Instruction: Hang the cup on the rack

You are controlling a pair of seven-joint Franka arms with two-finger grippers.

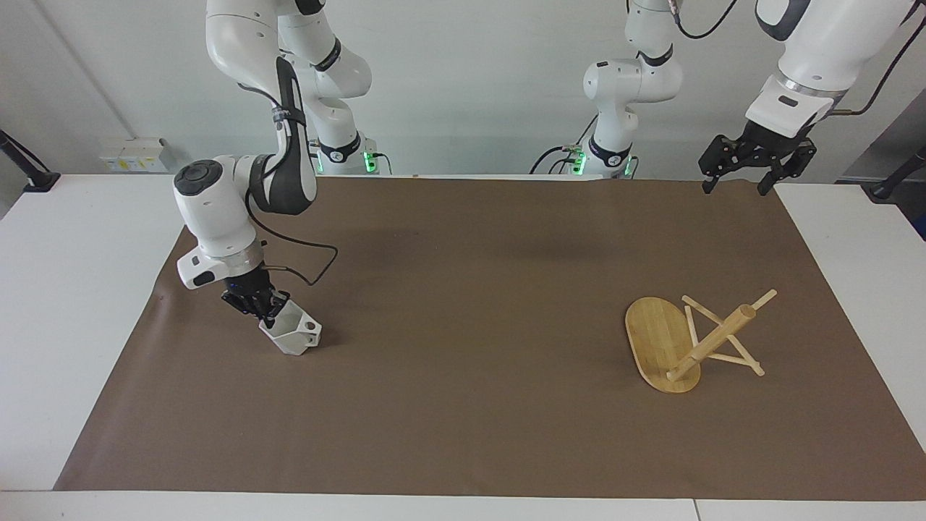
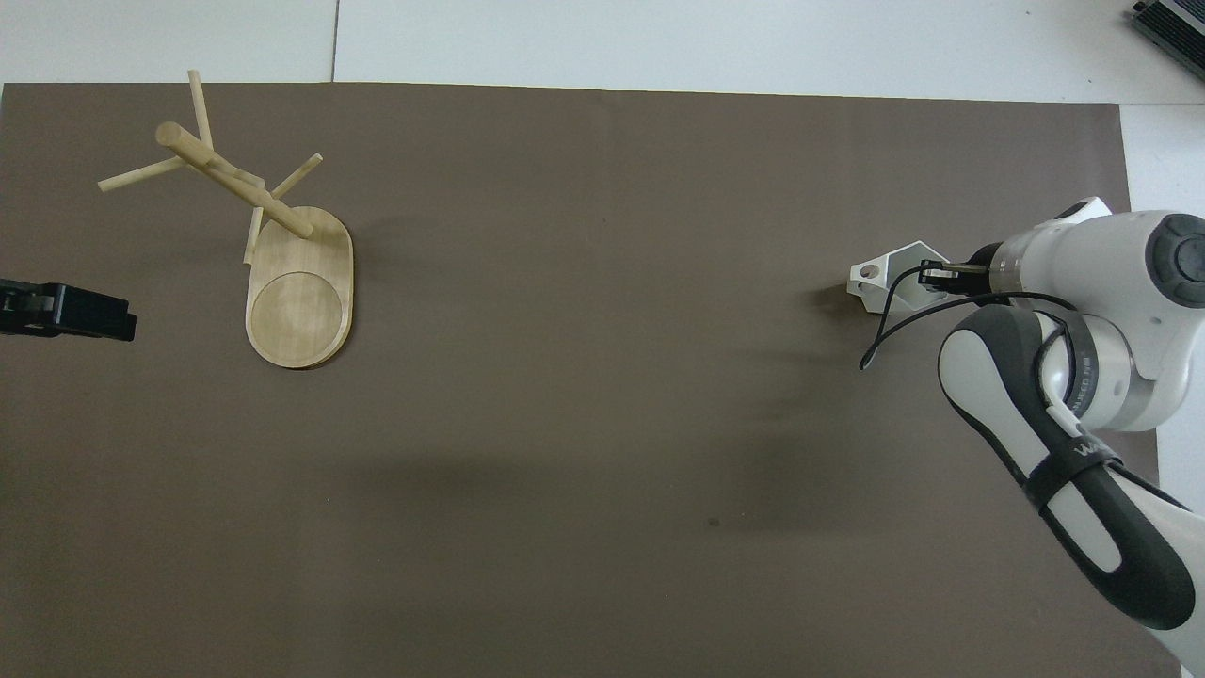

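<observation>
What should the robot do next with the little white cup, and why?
Probably lift it straight up. The right gripper is shut on the white cup's rim, with the cup tilted on the brown mat. The bamboo mug rack stands upright at the left arm's end, where the left gripper waits open.
</observation>
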